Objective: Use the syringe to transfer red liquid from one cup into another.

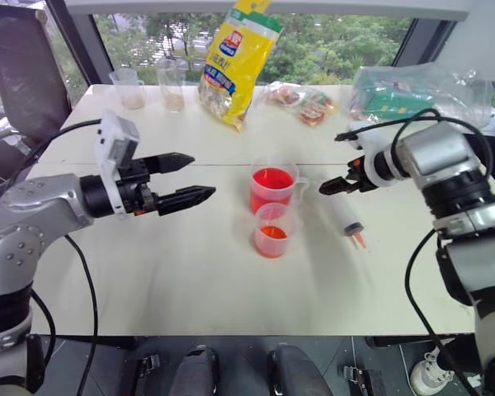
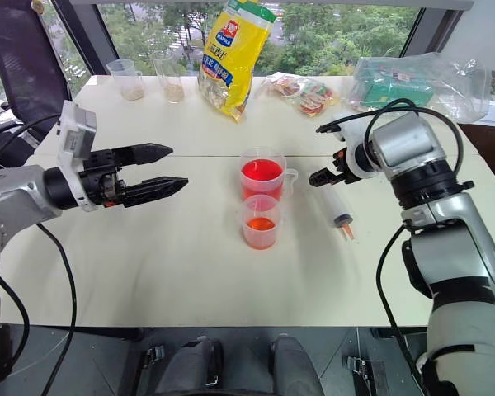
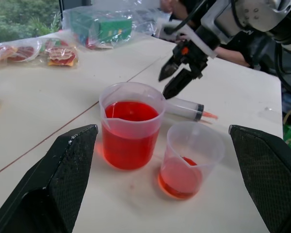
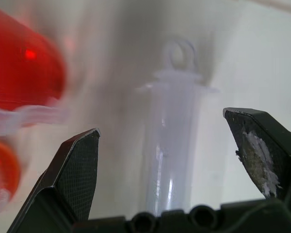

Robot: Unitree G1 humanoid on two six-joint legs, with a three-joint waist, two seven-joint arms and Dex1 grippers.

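Left pincer [image 1: 200,177] spread wide, empty, hovering left of taller cup [image 1: 272,187] and shorter cup [image 1: 273,230] on tabletop [image 1: 173,272]. Syringe [image 1: 347,216] lies right of cups; right pincer [image 1: 337,184] spread, over its plunger end, contact unclear.

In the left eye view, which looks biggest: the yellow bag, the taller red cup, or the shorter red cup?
1. Yellow snack bag, though farthest away.
2. Taller cup.
3. Shorter cup, smallest though nearest.

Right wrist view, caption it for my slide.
Open right gripper straddles the syringe lying beside the cups.
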